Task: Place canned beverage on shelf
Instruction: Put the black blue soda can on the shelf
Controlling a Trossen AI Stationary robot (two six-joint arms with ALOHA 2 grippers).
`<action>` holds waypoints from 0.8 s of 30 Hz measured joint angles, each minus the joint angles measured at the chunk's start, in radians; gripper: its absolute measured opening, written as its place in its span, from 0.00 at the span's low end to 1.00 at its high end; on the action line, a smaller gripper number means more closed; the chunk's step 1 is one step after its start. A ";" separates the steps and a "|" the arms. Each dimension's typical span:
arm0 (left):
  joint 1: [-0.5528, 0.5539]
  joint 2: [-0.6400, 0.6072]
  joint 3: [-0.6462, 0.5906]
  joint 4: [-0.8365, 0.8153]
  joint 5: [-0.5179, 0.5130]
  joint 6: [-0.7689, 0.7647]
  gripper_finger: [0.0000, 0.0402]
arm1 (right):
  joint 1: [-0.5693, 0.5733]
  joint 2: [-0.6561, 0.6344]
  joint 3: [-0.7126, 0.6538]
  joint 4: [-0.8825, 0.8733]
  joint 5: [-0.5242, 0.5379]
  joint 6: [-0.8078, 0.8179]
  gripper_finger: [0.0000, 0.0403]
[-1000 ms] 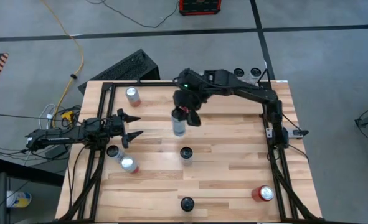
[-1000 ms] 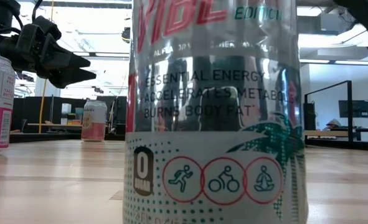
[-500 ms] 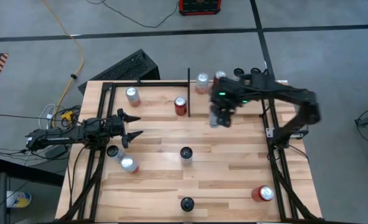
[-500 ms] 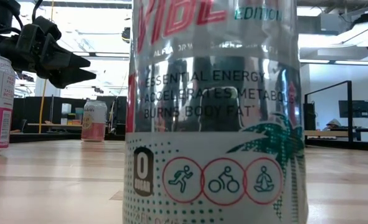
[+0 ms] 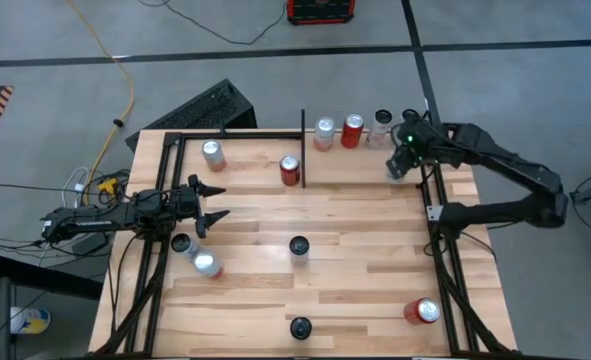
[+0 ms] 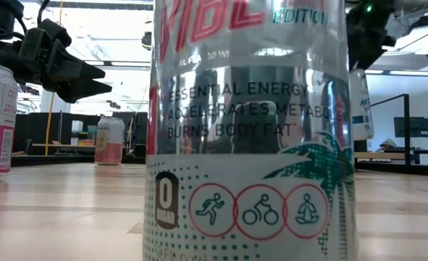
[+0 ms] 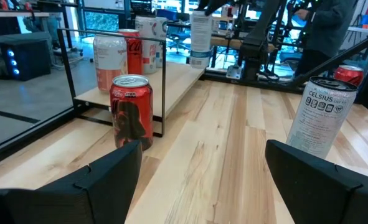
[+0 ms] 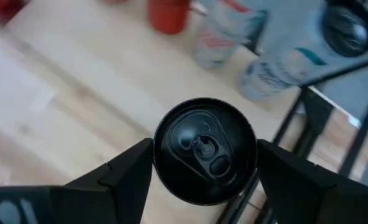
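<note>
The shelf (image 5: 367, 147) is a raised light wooden strip along the table's far edge, with a black divider bar (image 5: 303, 140). Several cans stand on it (image 5: 352, 130). My right gripper (image 5: 400, 162) is by the shelf's right end, shut on a silver can with a black top (image 8: 205, 149). In the low view this can (image 6: 358, 105) hangs under the gripper (image 6: 369, 36). My left gripper (image 5: 210, 200) waits open and level at the table's left edge, nothing between its fingers (image 7: 202, 180). My right gripper pinches the can's upper side wall (image 8: 159, 155), just under the top rim, between its two fingers (image 8: 124, 171), one on each side. The fingers come from above, slanting down. The can stays upright under them, clear of the table.
Loose cans stand on the table: a red one (image 5: 290, 170) by the divider, a pale one (image 5: 212, 153) at the far left, two near my left gripper (image 5: 207, 265), dark-topped ones (image 5: 299, 246) in the middle and a red one (image 5: 422, 312) near right. Black rails (image 5: 437, 230) run along both sides.
My right gripper has carried the can from the table's middle toward the right and far edges, to the shelf's right end. It rolled its wrist on the way and stayed shut on the can, which remains upright. Its going has uncovered the red can by the divider.
</note>
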 joint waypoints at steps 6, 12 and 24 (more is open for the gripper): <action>0.000 0.000 0.000 0.000 0.000 0.000 0.81 | -0.140 0.060 -0.002 0.035 0.030 0.069 0.71; 0.000 0.000 0.000 0.000 0.000 0.000 0.81 | -0.216 0.138 -0.002 0.061 0.031 0.088 0.71; 0.000 0.000 0.000 0.000 0.000 0.000 0.81 | -0.308 0.149 -0.002 0.103 0.026 0.059 0.71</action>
